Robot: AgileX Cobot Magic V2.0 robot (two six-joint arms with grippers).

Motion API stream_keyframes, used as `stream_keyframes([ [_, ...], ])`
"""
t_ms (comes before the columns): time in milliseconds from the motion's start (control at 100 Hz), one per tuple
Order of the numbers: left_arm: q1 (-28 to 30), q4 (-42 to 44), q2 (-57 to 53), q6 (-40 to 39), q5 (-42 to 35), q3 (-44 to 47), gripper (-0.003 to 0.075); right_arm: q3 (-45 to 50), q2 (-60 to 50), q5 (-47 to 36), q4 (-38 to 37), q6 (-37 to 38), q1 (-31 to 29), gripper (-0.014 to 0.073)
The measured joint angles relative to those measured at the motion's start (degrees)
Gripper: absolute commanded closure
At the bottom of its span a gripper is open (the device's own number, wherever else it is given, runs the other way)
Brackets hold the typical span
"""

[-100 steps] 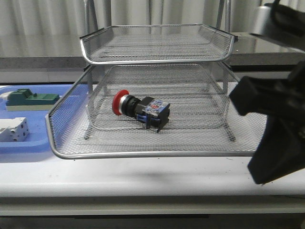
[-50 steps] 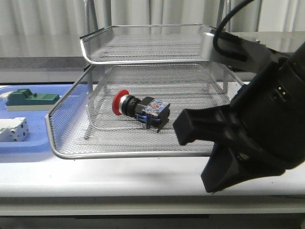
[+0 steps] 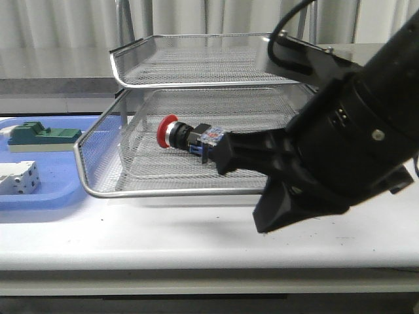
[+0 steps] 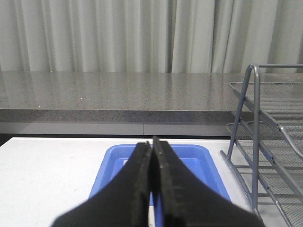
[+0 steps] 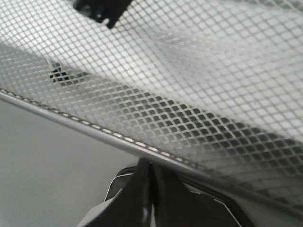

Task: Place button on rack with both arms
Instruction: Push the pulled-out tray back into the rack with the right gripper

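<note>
Button point(image 3: 190, 136): red-capped push-button lying on its side in the lower pulled-out tier of the rack point(image 3: 216, 65), cap pointing left, blue block partly hidden behind the right arm.
Rack: silver wire-mesh tray stack at the far middle of the table point(image 3: 131, 242); lower tier slid toward the near edge.
Right gripper point(image 5: 150, 189): large and black at near right, pressed against the front rim of the lower tier; jaws drawn together with nothing between them.
Left gripper point(image 4: 152, 175): raised out of the front view, facing the blue tray point(image 4: 199, 163), jaws pressed together, holding nothing.
Blue tray contents: green-topped block point(image 3: 42, 136) and white terminal block point(image 3: 18, 178), left of the rack.
Step, as judged: sliding the lower tier back in.
Risk: a push that is off-centre could skew the tier or shift the whole rack; a jolt could roll the button against the mesh wall.
</note>
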Motion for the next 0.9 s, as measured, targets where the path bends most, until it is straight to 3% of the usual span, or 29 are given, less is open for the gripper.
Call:
stream_keyframes([
  [210, 0.0, 0.0, 0.0, 0.0, 0.0, 0.0, 0.0741, -6.5, 4.6, -0.5, -3.4, 0.0, -1.7, 0.0692],
  [520, 0.0, 0.0, 0.0, 0.0, 0.0, 0.0, 0.0741, -14.9, 11.0, -0.4, -7.5, 0.0, -9.0, 0.0692],
  [900, 0.0, 0.0, 0.0, 0.0, -0.1, 0.0, 0.0741, -16.6, 11.1, 2.7, -8.3, 0.0, -10.5, 0.0692],
])
